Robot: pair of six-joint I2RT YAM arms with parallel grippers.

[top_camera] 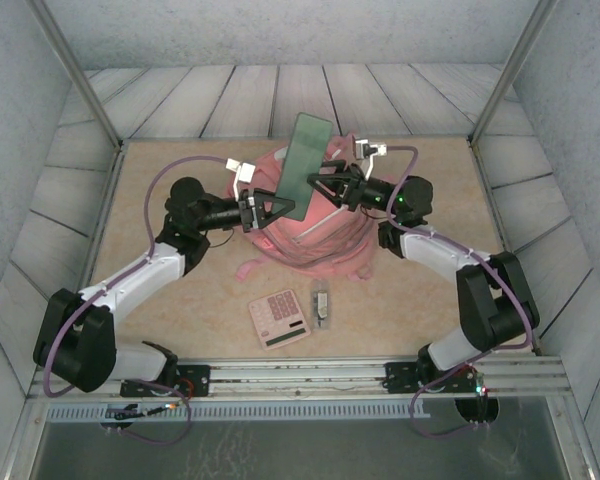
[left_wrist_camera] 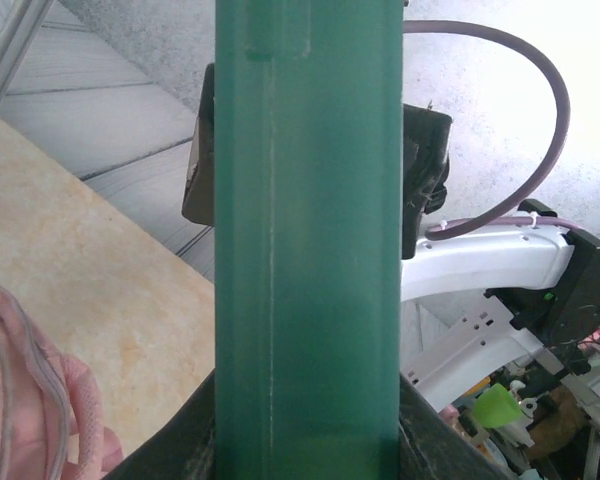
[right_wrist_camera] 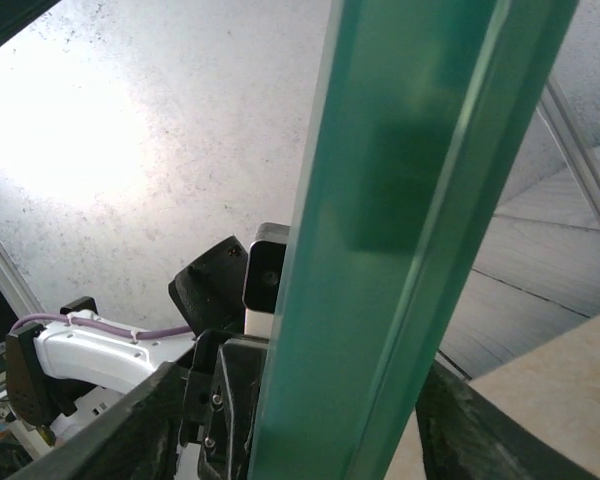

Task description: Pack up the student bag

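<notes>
Left end effector (top_camera: 270,212): clenched on the lower part of a slim green pencil box, which stands near upright between its fingers.

Right end effector (top_camera: 327,188): jaws bracket the same box from the opposite side. They do not press on it yet.

Student bag (top_camera: 315,245): lies on the desk (top_camera: 430,290) directly beneath both end effectors; its opening is not discernible.

Calculator (top_camera: 278,318): on the desk, toward the arm bases from the end effectors, unpacked.

Assessment: pencil box insertion is in hand, early in the task. The next move likely requires lowering the box edge-first into the bag mouth, with one end effector possibly freed to hold the fabric open.
</notes>
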